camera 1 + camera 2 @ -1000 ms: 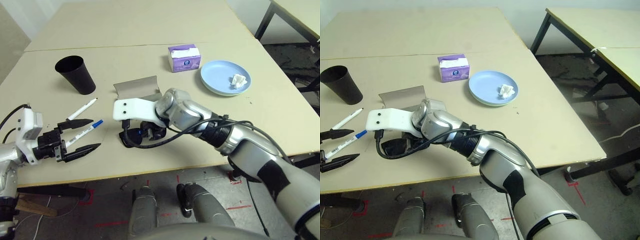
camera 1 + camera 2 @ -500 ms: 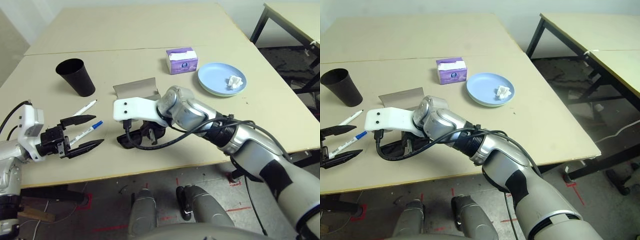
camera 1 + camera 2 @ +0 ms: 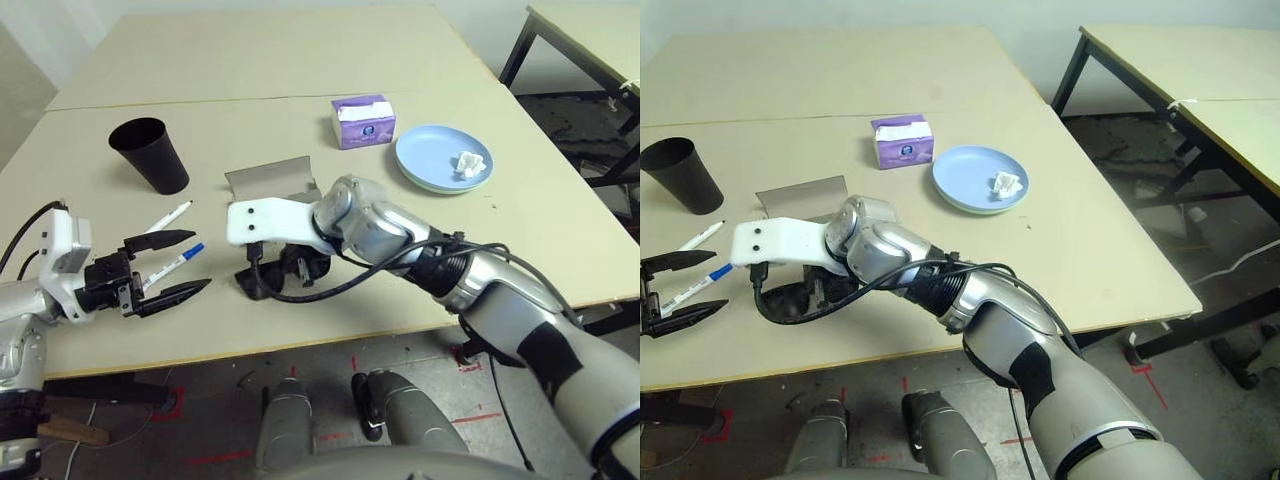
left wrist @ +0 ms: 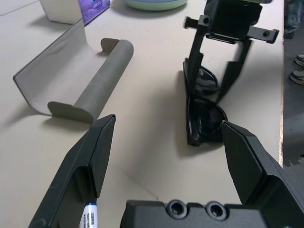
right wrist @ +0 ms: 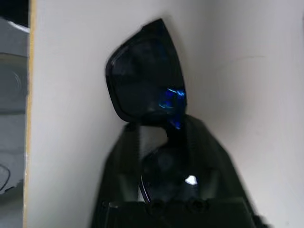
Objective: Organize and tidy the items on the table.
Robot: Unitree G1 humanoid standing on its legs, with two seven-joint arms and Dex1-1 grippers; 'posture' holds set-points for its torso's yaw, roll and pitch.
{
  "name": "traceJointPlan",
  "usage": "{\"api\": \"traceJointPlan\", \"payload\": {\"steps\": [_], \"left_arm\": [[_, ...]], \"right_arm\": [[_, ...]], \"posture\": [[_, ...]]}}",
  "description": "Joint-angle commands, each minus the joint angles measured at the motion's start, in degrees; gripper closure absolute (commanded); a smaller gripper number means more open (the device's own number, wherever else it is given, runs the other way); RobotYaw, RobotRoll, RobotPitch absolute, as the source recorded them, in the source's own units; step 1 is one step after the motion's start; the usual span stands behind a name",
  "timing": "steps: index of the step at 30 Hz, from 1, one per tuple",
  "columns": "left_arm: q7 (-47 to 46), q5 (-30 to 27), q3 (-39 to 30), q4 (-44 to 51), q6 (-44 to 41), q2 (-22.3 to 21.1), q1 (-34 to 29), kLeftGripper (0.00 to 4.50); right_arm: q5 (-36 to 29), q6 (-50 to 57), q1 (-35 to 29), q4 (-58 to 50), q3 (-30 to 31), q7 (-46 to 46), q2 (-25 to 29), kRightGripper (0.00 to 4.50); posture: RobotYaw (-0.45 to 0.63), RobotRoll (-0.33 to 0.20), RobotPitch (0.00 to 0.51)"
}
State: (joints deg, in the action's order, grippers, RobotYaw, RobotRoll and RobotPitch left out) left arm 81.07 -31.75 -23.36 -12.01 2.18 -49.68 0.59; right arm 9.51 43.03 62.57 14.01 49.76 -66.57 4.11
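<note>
Black sunglasses (image 4: pixel 204 118) lie on the table (image 3: pixel 330 60) near its front edge. My right gripper (image 4: pixel 205 95) stands over them, nearly closed, one finger on each side of the frame. To their left, my open left gripper (image 3: pixel 200 260) hovers low with the blue-capped marker (image 3: pixel 186 253) lying between its fingers. The other white marker (image 3: pixel 166 217) lies just beyond. The grey glasses case (image 3: pixel 272 180) lies open behind the sunglasses. A black cup (image 3: pixel 150 153) stands at the back left. A crumpled tissue (image 3: pixel 468 162) rests on the blue plate (image 3: pixel 430 150), stacked on a green one.
A purple tissue box (image 3: pixel 363 120) stands between the case and the plates. A seam (image 3: pixel 200 100) crosses the table behind the items. A separate black-legged table (image 3: pixel 1200 60) stands off to the right. The front edge runs close under both grippers.
My right gripper's fingers have closed slightly around the sunglasses, which now rest on the table. The left gripper has drifted slightly right, still open over the blue-capped marker.
</note>
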Motion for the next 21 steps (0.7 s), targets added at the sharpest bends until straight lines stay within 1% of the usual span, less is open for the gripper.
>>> {"api": "traceJointPlan", "payload": {"steps": [1,5,11,15,18,21], "left_arm": [[0.0,0.5,0.8,0.2,0.1,0.4,-0.5,0.00],[-0.1,0.6,0.9,0.1,0.2,0.7,-0.5,0.00],[-0.1,0.9,1.1,-0.6,0.4,1.0,-0.5,0.00],[0.1,1.1,1.1,-1.3,0.6,1.1,-0.3,0.00],[0.3,1.2,1.2,-2.1,0.8,1.0,0.0,0.00],[0.4,1.4,1.3,-2.9,1.1,0.9,0.2,0.00]], "right_arm": [[0.8,-0.1,-0.5,0.8,1.0,0.0,-0.2,1.44],[1.0,-0.3,-0.3,1.2,0.8,0.0,-0.4,0.06],[1.3,-0.5,0.9,1.2,0.9,-0.9,-0.3,0.02],[1.0,0.5,3.9,-0.3,0.9,-4.8,1.2,0.02],[1.2,0.8,6.5,-1.2,2.2,-8.7,3.3,0.02],[0.5,2.7,7.8,-3.1,3.0,-11.4,4.0,0.02]], "posture": [[0.05,0.000,0.171],[0.04,0.000,0.170],[0.04,0.000,0.168],[0.03,0.000,0.164],[0.03,0.000,0.161],[0.02,0.000,0.160]]}}
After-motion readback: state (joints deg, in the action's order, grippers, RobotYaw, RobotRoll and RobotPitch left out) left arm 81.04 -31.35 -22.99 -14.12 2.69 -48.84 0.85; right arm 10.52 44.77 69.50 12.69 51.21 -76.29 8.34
